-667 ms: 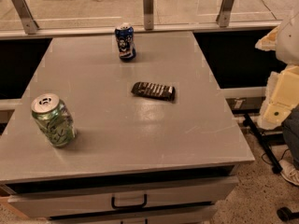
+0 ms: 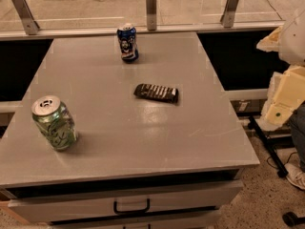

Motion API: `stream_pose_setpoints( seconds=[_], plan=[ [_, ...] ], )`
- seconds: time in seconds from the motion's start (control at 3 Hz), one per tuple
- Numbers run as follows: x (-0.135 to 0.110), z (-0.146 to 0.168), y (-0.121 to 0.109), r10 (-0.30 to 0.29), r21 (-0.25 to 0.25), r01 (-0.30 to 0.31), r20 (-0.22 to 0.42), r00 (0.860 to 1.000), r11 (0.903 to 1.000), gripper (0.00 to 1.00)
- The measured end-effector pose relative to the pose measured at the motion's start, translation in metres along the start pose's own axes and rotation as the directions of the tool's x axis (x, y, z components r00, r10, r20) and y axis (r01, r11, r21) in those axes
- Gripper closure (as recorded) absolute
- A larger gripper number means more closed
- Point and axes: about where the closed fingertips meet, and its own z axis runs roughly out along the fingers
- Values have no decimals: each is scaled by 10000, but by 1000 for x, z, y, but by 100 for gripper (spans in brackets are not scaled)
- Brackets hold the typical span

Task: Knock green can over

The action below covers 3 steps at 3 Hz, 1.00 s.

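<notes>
The green can (image 2: pixel 54 123) stands upright near the front left corner of the grey table (image 2: pixel 143 137). It has a light green and white patterned body and a silver top with a pull tab. The pale cream arm parts (image 2: pixel 285 92) show at the right edge, beyond the table's right side and far from the can. The gripper itself is in view at that edge.
A blue can with white markings (image 2: pixel 127 43) stands upright at the back middle of the table. A dark flat bar-shaped packet (image 2: pixel 156 92) lies near the table's middle. A drawer handle (image 2: pixel 131 207) is below the front edge. A rail with metal posts (image 2: pixel 151 4) runs behind the table.
</notes>
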Motion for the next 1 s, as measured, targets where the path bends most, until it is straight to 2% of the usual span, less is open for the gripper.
stream_pose_setpoints(
  seconds=[0.33, 0.67, 1.0],
  plan=[
    [-33, 28, -1, -565, -470, 628, 1244, 9906, 9969, 0],
    [-90, 56, 10, -1315, -892, 1642, 2940, 9467, 9824, 0],
    [-151, 67, 40, -1428, -1225, 2214, 4581, 8773, 9675, 0]
  ],
)
